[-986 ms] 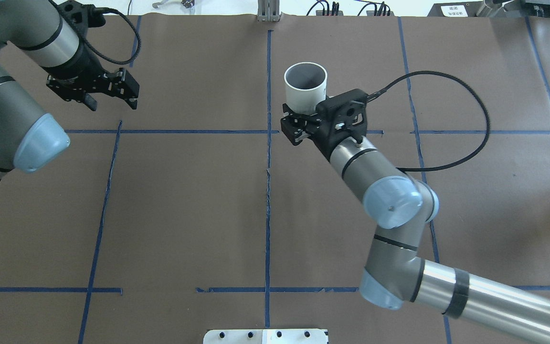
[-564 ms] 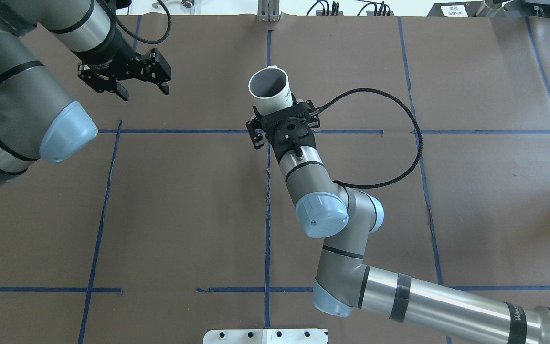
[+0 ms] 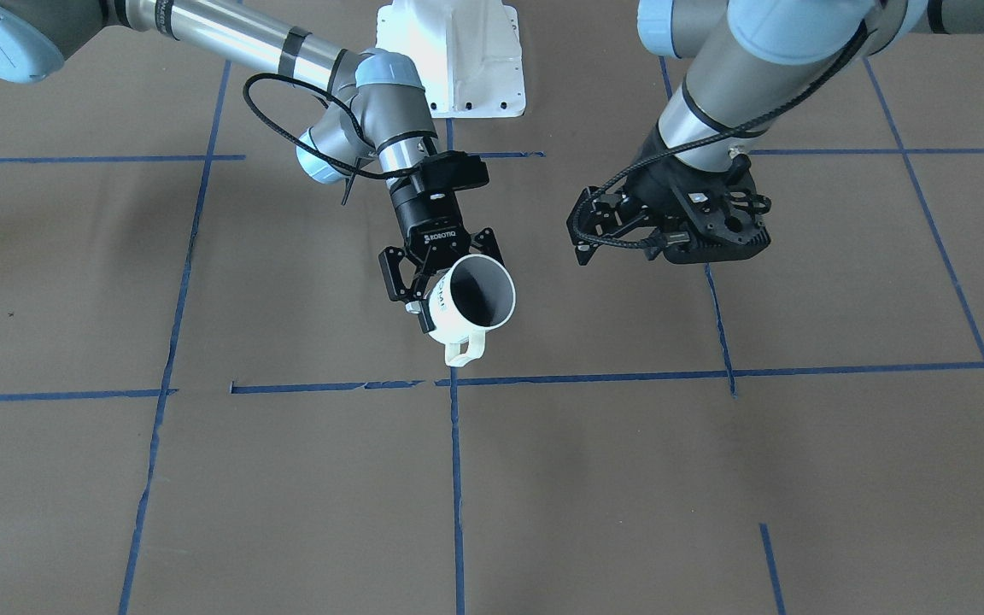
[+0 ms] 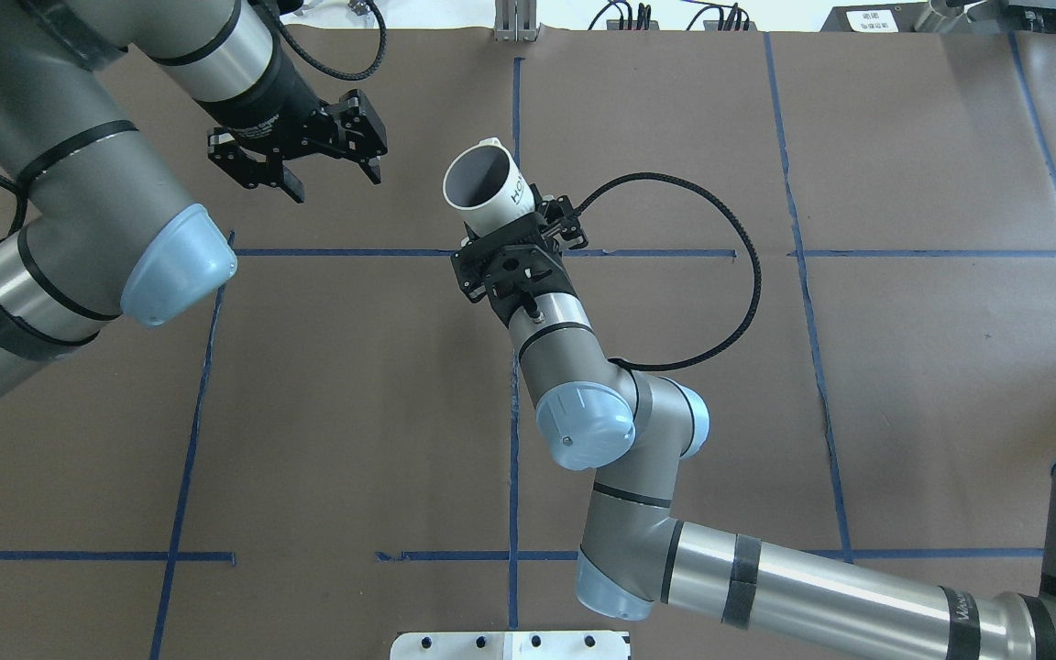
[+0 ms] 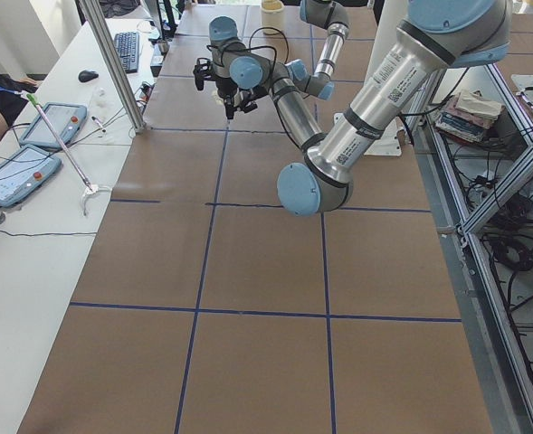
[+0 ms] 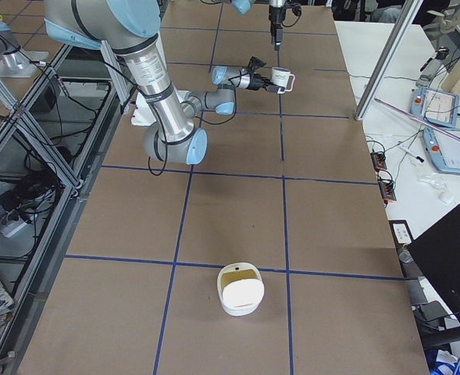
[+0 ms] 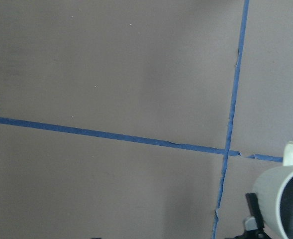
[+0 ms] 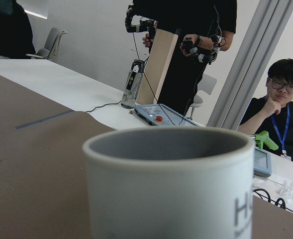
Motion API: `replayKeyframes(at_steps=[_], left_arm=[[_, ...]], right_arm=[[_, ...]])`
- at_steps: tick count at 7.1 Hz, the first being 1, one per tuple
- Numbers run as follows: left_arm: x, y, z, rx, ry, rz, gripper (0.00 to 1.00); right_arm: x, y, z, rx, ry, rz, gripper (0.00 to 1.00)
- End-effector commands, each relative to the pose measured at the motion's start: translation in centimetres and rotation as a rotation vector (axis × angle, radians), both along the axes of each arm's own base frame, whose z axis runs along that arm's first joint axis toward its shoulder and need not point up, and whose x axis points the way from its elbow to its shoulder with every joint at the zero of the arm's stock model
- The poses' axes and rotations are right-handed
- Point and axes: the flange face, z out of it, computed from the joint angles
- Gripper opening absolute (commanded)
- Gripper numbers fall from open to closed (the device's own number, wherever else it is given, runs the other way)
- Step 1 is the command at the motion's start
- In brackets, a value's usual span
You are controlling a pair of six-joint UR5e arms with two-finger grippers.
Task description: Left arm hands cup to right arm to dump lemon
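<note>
- The right gripper (image 4: 510, 225) is clamped on the cup (image 4: 480, 179), its 2 fingers pressed on opposite sides of the lower wall.
- The cup hangs above the table (image 4: 354, 412) near the centre tape line. It is tilted, with its grey mouth leaning up and to the left and its handle (image 3: 464, 350) on the far side from the robot.
- The "HOME" lettering faces right.
- The left gripper (image 4: 334, 181) has its jaws apart and holds nothing. It hovers to the left of the cup, near it but not touching.
- Blue tape lines (image 4: 514, 440) divide the brown table cover into squares.
- A white tub (image 6: 240, 291) sits at the table's right end, well apart from both arms.
- A seated person (image 8: 280, 114) shows beyond the cup in the right wrist view.
</note>
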Motion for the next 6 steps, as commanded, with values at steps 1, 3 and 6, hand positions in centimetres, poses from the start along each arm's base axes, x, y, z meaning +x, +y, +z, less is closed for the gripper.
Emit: replayKeyframes(at_steps=[1, 3, 6], left_arm=[[1.7, 1.1, -2.3, -0.028, 0.029, -0.005, 0.84], [2.5, 1.2, -2.3, -0.048, 0.025, -0.006, 0.83], [4.8, 2.6, -1.7, -0.069, 0.016, 0.022, 0.73]], right_arm=[[-1.9, 2.8, -1.9, 0.014, -0.014, -0.022, 0.35], [-2.5, 4.4, -2.6, 0.02, -0.028, -0.006, 0.37], [-2.6, 4.9, -2.7, 0.021, -0.032, -0.004, 0.39]])
